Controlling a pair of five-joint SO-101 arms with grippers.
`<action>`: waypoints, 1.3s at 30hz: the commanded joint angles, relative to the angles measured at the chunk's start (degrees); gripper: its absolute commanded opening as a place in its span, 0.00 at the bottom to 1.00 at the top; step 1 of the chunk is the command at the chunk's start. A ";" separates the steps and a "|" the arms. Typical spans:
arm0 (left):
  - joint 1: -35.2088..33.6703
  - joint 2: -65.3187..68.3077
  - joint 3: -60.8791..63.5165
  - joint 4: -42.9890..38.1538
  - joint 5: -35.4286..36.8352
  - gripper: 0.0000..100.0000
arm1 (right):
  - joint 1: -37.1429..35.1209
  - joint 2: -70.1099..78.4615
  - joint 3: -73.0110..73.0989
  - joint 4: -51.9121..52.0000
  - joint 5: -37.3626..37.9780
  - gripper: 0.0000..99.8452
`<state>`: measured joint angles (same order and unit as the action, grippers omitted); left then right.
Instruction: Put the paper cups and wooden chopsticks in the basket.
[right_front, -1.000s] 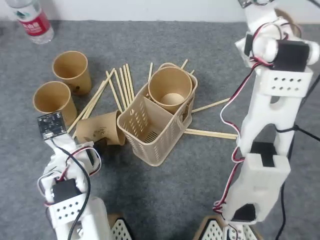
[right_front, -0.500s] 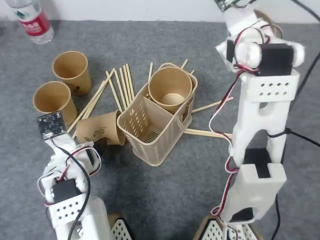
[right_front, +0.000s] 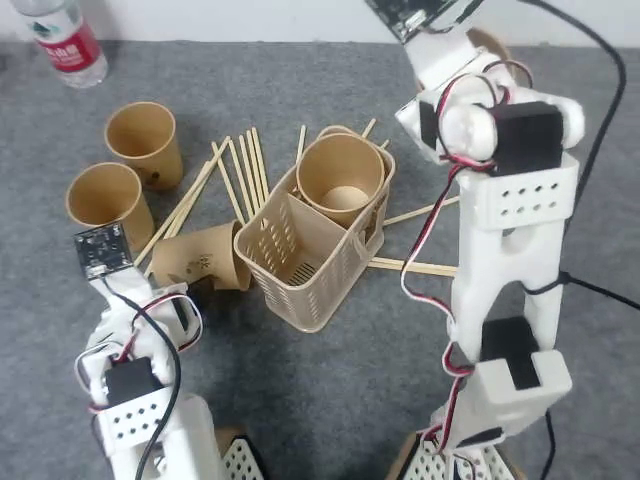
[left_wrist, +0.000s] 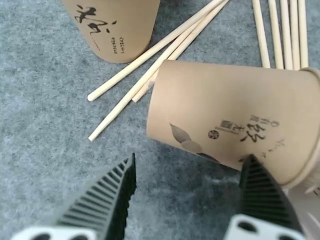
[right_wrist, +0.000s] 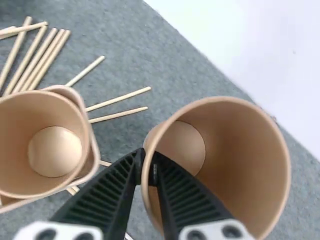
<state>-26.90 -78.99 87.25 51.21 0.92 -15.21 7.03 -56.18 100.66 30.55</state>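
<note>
A grey, felt-like mat (right_front: 330, 390) covers the table. Two white plastic arms rise from its near edge. The tall right arm (right_front: 510, 260) stretches across the right side, and the shorter left arm (right_front: 140, 390) crouches at the near left.

In the middle stands a cream plastic basket (right_front: 300, 265) with slatted walls and a divider. Its far compartment holds an upright brown paper cup (right_front: 342, 185). The near compartment shows its slatted floor.

The right gripper (right_wrist: 147, 160) is raised over the far right of the table, beyond the basket. It pinches the rim of a held cup (right_wrist: 220, 160), one finger inside and one outside.

A tipped cup (right_front: 200, 257) lies on its side left of the basket, its mouth right up against the basket wall. The left gripper (left_wrist: 190, 160) hovers just above it, jaws spread wide, holding nothing.

Two upright cups (right_front: 145, 140) (right_front: 108, 205) stand side by side at the far left. A clear plastic bottle (right_front: 62, 38) sits in the far left corner.

Pale wooden chopsticks (right_front: 240, 175) fan out between the upright cups and the basket. Some run beneath the tipped cup. Three loose chopsticks (right_front: 420, 267) lie right of the basket, partly hidden by the right arm.
</note>
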 joint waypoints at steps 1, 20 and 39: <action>0.26 -0.53 -0.31 -1.23 0.18 0.32 | -1.71 -4.35 0.44 2.15 -0.70 0.01; 0.26 -0.53 -0.31 -1.23 0.18 0.32 | -13.58 -9.01 0.62 2.33 -4.04 0.01; 0.35 -0.53 -0.31 -1.23 0.18 0.32 | -18.95 -13.67 14.77 2.33 -6.51 0.01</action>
<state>-26.90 -78.99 87.25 51.21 0.92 -33.76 -2.29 -42.64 100.75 24.66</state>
